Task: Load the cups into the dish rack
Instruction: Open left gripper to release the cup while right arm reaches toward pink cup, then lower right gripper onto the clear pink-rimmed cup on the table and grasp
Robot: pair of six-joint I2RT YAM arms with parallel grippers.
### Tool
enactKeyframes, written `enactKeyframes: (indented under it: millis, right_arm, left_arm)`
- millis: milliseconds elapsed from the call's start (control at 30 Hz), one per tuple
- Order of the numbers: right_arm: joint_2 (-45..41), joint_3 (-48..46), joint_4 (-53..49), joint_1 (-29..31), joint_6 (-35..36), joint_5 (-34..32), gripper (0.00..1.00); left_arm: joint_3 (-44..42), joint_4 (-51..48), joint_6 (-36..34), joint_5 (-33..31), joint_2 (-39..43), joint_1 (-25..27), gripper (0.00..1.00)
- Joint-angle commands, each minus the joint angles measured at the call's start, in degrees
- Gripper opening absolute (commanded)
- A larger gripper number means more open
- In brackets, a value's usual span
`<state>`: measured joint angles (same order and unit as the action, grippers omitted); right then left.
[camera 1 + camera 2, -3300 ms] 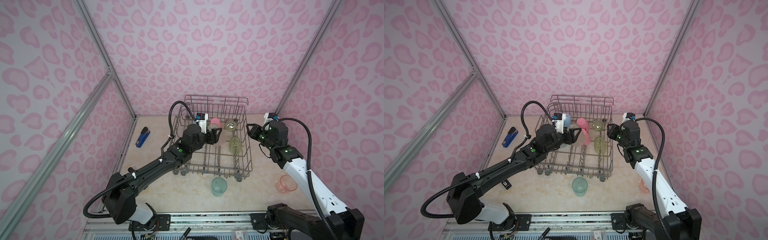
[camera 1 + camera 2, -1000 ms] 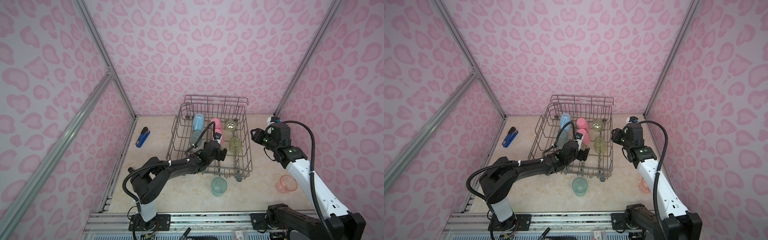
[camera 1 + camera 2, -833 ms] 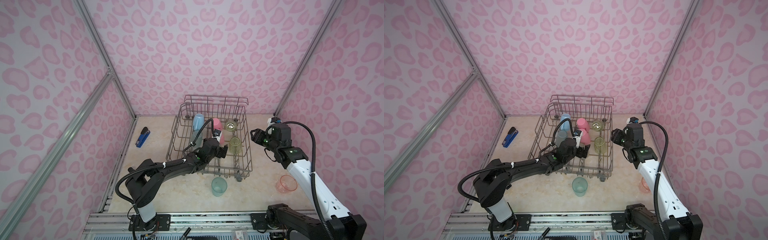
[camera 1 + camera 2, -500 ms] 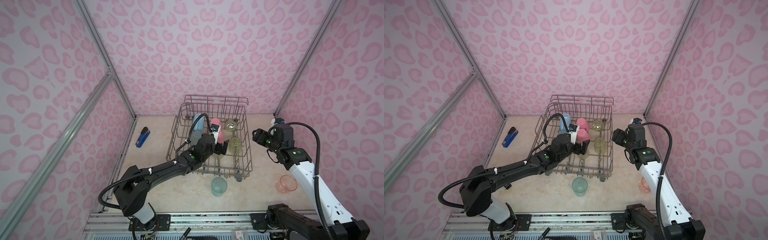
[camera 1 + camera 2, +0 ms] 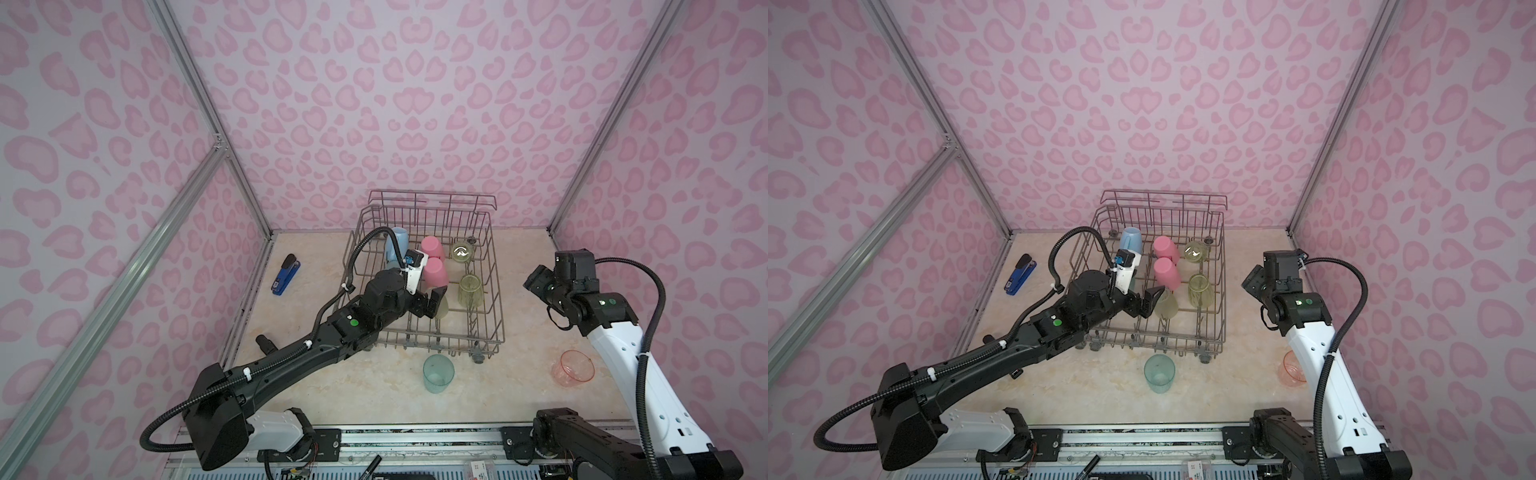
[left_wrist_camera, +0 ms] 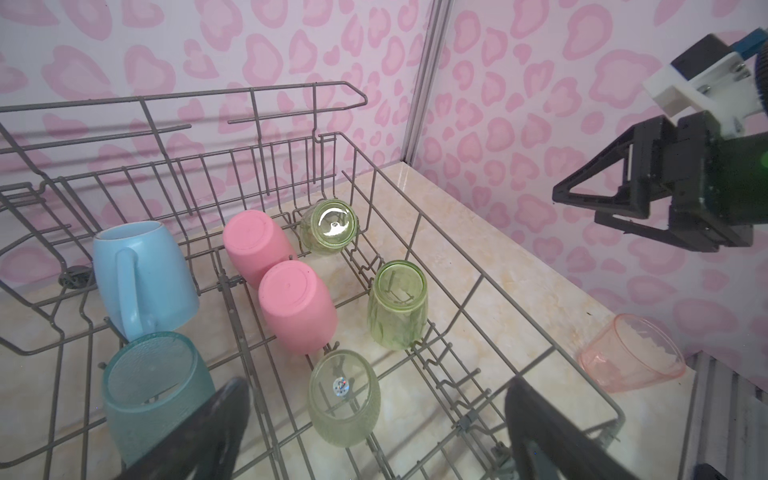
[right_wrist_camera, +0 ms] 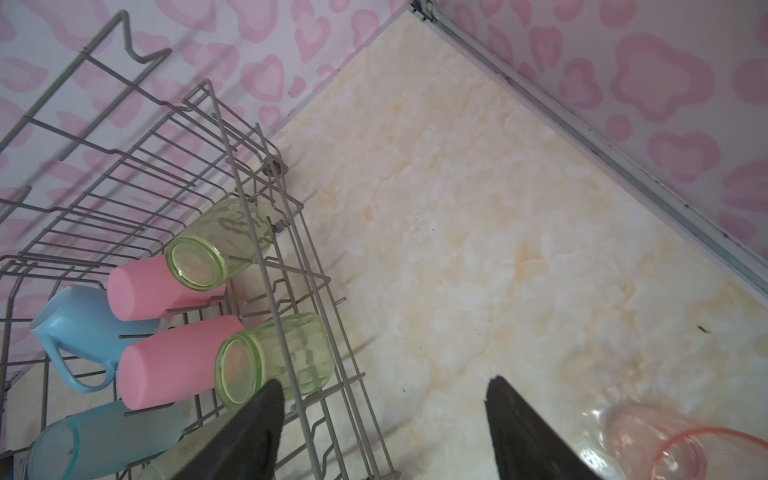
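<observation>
Dish rack [image 5: 495, 274] sits at the back centre of the table. Seven cups are inverted on its tines:
- light-blue mug [image 6: 141, 274]
- two pink tumblers [image 6: 257, 245] [image 6: 297, 305]
- two green tumblers [image 6: 332, 224] [image 6: 399, 305]
- frosted teal tumbler [image 6: 153, 386]
- pale yellow-green cup [image 6: 343, 399], with a shiny sticker on its base, print too small to read

Outside the rack, mouth up:
- teal cup [image 5: 437, 373], just in front of it
- salmon cup [image 5: 573, 368], well to its right

Left gripper [image 5: 432, 305] is over the pale cup, jaws wide apart and empty. Right gripper [image 5: 534, 284] is beside the rack's right wall, jaws apart and empty. Blue stapler [image 5: 284, 274] lies to the left of the rack.
</observation>
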<state>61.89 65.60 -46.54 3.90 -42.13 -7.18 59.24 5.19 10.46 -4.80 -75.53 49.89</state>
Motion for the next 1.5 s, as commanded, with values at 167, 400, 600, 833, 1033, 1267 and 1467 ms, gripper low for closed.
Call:
enactKeyframes:
  millis: [167,400,600,833,1033,1267,1467]
  right_arm:
    - [-1.8,1.1,-17.5,-4.1,-8.7,-2.5,0.71]
    - [-1.1,-2.5,-25.7,-5.7,-13.3,-2.4,0.68]
    - [-4.2,-6.8,-25.1,-7.8,-14.9,-2.7,0.66]
    - [-5.4,-8.6,-26.1,-10.5,-14.2,-4.4,0.62]
    - [-6.7,-11.6,-23.8,-13.0,-12.4,-3.9,0.60]
    - [-8.3,-14.9,-20.3,-16.2,-8.4,-3.5,0.58]
    - [-8.0,-18.7,-16.3,-19.1,-7.1,-0.6,0.58]
  left_arm:
    - [-2.0,-1.6,-0.9,5.8,2.6,-0.3,0.97]
    - [-2.4,-1.3,2.0,11.7,2.5,-0.5,0.97]
    - [-3.8,-1.0,2.4,14.7,3.3,-0.5,0.97]
    - [-3.1,-2.1,2.4,16.5,3.7,-0.5,0.97]
    - [-0.2,-4.3,4.2,18.8,2.0,-0.5,0.97]
    - [3.6,-6.5,5.3,20.7,-0.8,-0.5,0.97]
    - [5.7,-7.3,6.3,21.3,-1.8,-0.4,0.98]
